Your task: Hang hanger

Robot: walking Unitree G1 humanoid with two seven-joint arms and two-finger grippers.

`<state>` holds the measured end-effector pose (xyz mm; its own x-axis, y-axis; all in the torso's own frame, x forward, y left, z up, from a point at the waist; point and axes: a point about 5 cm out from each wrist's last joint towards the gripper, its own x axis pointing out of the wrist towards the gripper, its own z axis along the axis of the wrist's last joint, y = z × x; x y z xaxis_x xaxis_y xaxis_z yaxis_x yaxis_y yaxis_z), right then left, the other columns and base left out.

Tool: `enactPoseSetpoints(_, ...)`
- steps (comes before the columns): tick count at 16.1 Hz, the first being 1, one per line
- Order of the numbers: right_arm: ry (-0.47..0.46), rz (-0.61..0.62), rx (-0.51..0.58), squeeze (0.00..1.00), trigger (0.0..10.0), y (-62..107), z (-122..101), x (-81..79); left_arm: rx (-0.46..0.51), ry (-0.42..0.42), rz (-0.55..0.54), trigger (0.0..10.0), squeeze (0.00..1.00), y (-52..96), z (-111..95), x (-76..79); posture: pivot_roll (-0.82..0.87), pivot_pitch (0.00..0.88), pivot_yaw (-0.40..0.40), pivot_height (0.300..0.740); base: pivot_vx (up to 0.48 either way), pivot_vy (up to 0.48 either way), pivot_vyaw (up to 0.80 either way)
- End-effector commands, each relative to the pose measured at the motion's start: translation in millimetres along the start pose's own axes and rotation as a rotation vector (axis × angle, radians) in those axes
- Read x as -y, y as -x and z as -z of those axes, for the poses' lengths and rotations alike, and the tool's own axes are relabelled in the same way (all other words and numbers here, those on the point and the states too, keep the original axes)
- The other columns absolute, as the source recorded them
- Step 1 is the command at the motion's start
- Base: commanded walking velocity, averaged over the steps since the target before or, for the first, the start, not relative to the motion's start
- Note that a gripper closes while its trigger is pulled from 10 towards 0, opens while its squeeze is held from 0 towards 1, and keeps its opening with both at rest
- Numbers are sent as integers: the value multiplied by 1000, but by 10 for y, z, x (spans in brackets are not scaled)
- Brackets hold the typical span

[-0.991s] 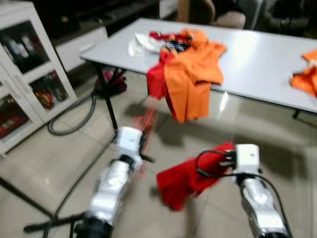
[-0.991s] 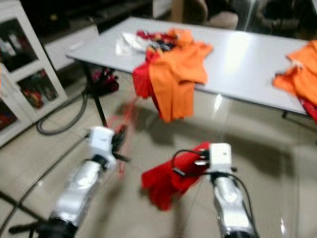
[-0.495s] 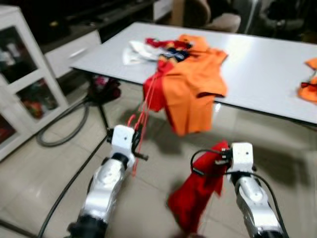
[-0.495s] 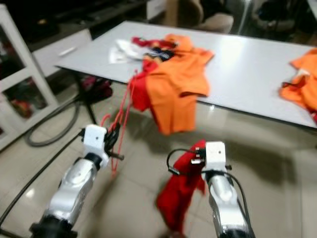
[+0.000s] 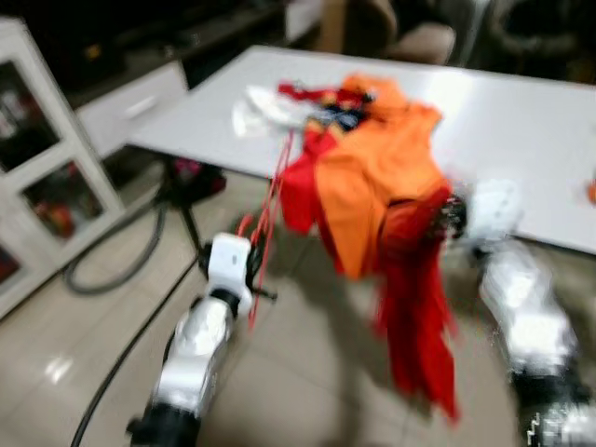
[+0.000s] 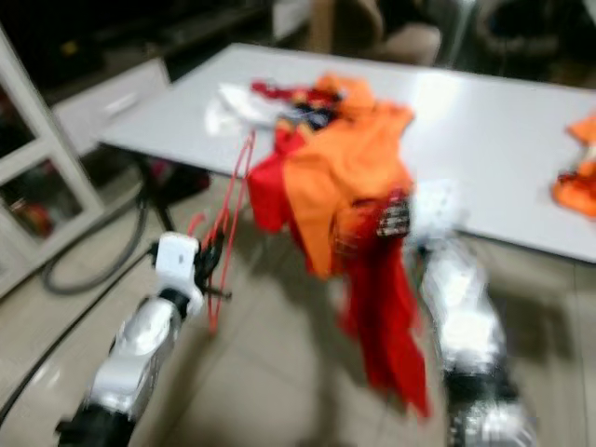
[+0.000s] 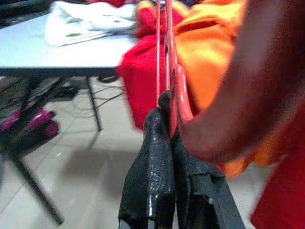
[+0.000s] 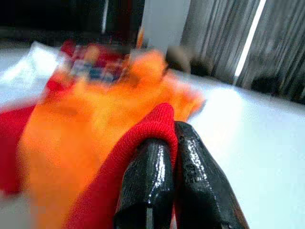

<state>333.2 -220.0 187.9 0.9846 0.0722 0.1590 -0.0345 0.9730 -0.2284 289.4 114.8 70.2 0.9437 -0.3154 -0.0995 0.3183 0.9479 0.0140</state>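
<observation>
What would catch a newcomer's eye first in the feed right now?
The red garment hanging long from the right gripper, raised near the white table's front edge. Behind it, an orange shirt spills over that edge from a clothes heap. The left gripper is shut on a thin red hanger.

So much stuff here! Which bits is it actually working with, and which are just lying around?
In use:
red hanger, held by left gripper
red garment, held by right gripper

Lying about:
orange shirt
white cloth
white table
cabinet
</observation>
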Motion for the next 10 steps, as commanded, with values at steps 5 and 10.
enactPoseSetpoints(5, 0, -124, 266, 0, 10000, -270, -1167, 162, 15, 6, 8, 10000, 0, -36, -30, 50, -91, 0, 18, 740, 460, 0, 0)
enactPoseSetpoints(10, 242, -102, 444, 0, 10000, -661, -2264, 525, 15, 4, -9, 10000, 0, -91, -41, 22, -101, 0, 14, 740, 458, 0, 0)
